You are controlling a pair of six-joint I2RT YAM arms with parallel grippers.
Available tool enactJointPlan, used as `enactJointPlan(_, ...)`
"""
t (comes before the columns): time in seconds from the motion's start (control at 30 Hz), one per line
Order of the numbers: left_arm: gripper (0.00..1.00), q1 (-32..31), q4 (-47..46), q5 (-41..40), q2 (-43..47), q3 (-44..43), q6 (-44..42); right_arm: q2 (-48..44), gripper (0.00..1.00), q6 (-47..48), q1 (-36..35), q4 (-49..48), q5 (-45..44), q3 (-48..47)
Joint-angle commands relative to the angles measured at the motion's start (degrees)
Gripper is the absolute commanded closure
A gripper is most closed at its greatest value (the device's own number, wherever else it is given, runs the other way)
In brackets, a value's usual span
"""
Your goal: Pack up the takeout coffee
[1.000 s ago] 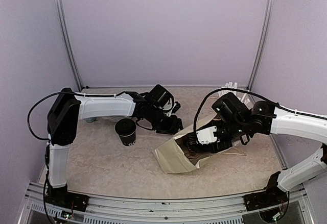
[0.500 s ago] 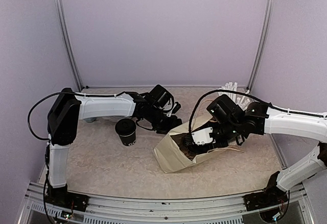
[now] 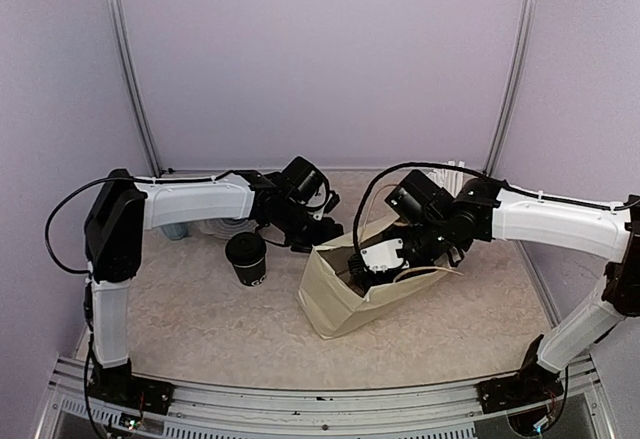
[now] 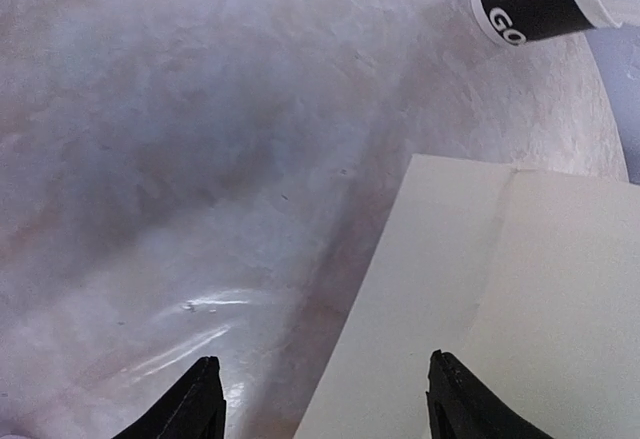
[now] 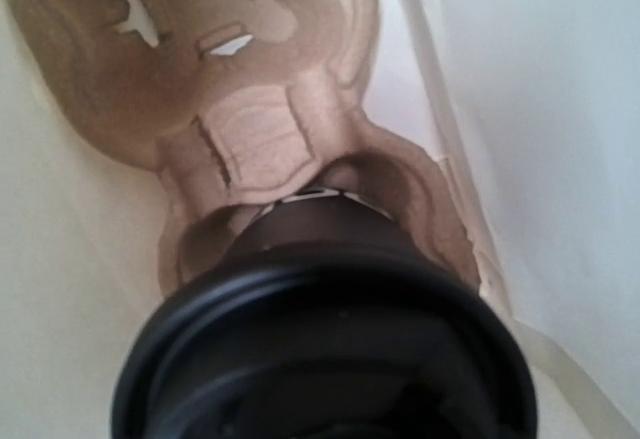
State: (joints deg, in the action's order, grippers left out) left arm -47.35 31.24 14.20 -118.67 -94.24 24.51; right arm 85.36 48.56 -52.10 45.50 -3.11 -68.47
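The top external camera looked down from behind on the whole table (image 3: 200, 329). Both wrist cameras sat close to the paper bag (image 4: 520, 299) all views shared: left facing its outside, right inside, over a lidded cup (image 5: 320, 359).

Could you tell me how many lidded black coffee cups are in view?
2. One cup stands on the table left of the bag; the other cup is in the cardboard carrier inside it. More may be hidden.
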Motion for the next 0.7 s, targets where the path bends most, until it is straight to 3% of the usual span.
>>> enactJointPlan(0.0, 0.31, 2.8, 2.3, -5.5, 7.6, -0.7, -2.8, 3.5, 0.41, 0.0, 0.6, 14.1, 6.7, -3.2)
enactJointPlan(0.2, 0.3, 3.5, 6.8, -12.2, 14.5, -2.2, -6.3, 7.1, 0.41, -1.1, 0.6, 23.6, 9.7, -9.6)
enactJointPlan(0.37, 0.27, 3.7, 7.6, -24.9, 22.6, -0.6, -11.0, 9.7, 0.4, -4.3, 0.6, 24.0, 8.9, -12.3)
enactJointPlan(0.43, 0.22, 4.2, 7.6, -28.9, 25.5, 0.3, -11.6, 10.7, 0.39, -5.8, 0.6, 22.6, 7.9, -12.6)
enactJointPlan(0.5, 0.03, 4.6, 8.2, -36.1, 28.0, 1.1, -8.8, 11.2, 0.36, -6.8, 0.7, 21.0, 7.6, -12.5)
enactJointPlan(0.67, 0.01, 5.8, 13.0, -34.7, 31.6, -0.1, -11.3, 11.9, 0.27, -6.7, 1.6, 19.9, 9.5, -13.8)
